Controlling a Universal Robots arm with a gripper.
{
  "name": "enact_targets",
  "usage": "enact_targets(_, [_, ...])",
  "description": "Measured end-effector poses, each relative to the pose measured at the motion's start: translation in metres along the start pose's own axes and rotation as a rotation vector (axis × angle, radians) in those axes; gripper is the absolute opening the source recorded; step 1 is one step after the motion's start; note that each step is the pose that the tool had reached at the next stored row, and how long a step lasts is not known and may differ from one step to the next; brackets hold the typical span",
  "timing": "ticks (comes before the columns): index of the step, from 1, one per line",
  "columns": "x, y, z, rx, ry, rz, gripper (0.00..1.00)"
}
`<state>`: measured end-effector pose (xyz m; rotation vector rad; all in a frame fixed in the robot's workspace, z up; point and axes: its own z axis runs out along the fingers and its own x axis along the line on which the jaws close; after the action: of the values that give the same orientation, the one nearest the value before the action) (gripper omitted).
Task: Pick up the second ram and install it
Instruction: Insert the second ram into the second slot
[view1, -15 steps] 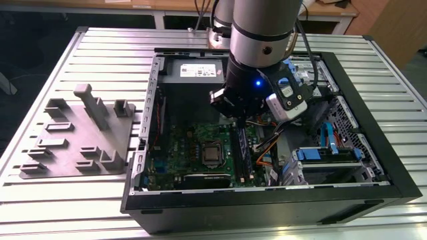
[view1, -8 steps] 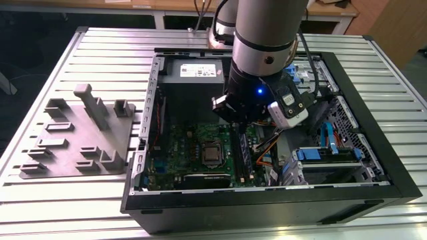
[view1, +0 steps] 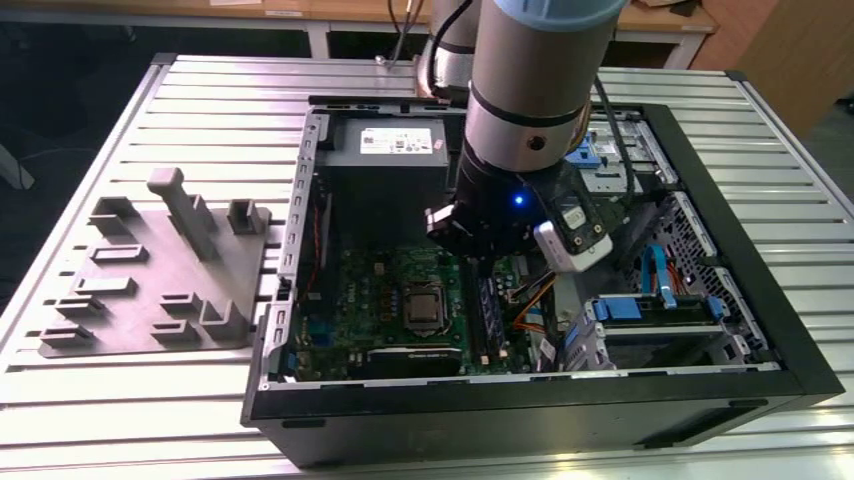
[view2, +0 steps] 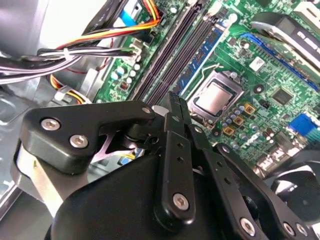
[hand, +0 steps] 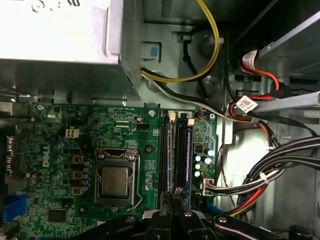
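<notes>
Gripper (view2: 176, 107) is hanging over the slots (view2: 165, 55) near the motherboard's (hand: 120, 122) edge, jaws clenched empty, probably to press the ram stick (view2: 200, 62) home

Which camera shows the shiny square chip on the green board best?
The first wrist view: the silver square chip faces the camera, whole and unblocked. The second wrist view shows the chip slanted; the exterior view shows it from farther off.
</notes>
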<state>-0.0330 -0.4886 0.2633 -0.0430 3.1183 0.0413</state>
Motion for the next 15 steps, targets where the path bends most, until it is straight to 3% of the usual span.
enact_targets(11, [0.0004,-0.0013,0.0196,0.0000,-0.0002,0.004,0.11])
enact_targets(15, [-0.0005,-0.0014,0.0211,0.0000,0.0002,0.004,0.11])
